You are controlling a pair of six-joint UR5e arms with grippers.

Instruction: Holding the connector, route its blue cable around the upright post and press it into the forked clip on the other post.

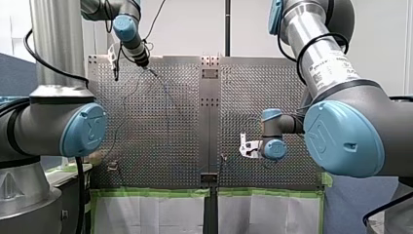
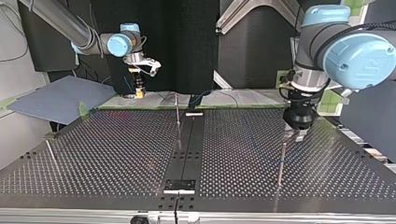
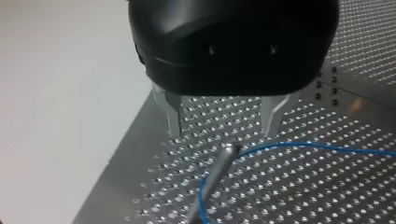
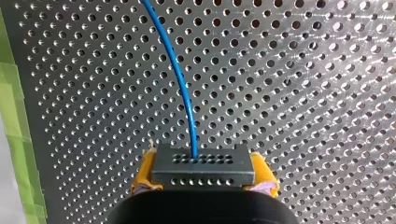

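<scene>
While my right gripper (image 4: 204, 176) is clamped on the dark grey rectangular connector (image 4: 202, 161), its yellow pads (image 4: 144, 172) press on the block's two short ends. So the connector's long axis runs across, pad to pad, & its cable face points straight ahead of the gripper, away from the wrist. Rows of small round holes mark that face & the one next to it. A thin blue cable (image 4: 180, 79) leaves one hole, off-ctr, & arcs away over the perforated metal table (image 4: 303, 93), w/ a strip of green tape (image 4: 14, 116) along the table's edge beside it. In the top view this gripper & connector hang near the table's far edge, left of ctr. My left gripper (image 3: 222, 133), black w/ bare metal fingers (image 3: 173, 119), stands wide open & holds nothing; it hovers just above the rounded tip of a slim upright metal post (image 3: 217, 168). The cable comes in over the table, reaches the post just below its tip & bends round it, then drops alongside; whether it touches the post I can't tell. In the top view that post stands in the table's right half, well apart from the connector. Another slim post (image 2: 177, 112) stands near the ctr strip, top too small to make out.
</scene>
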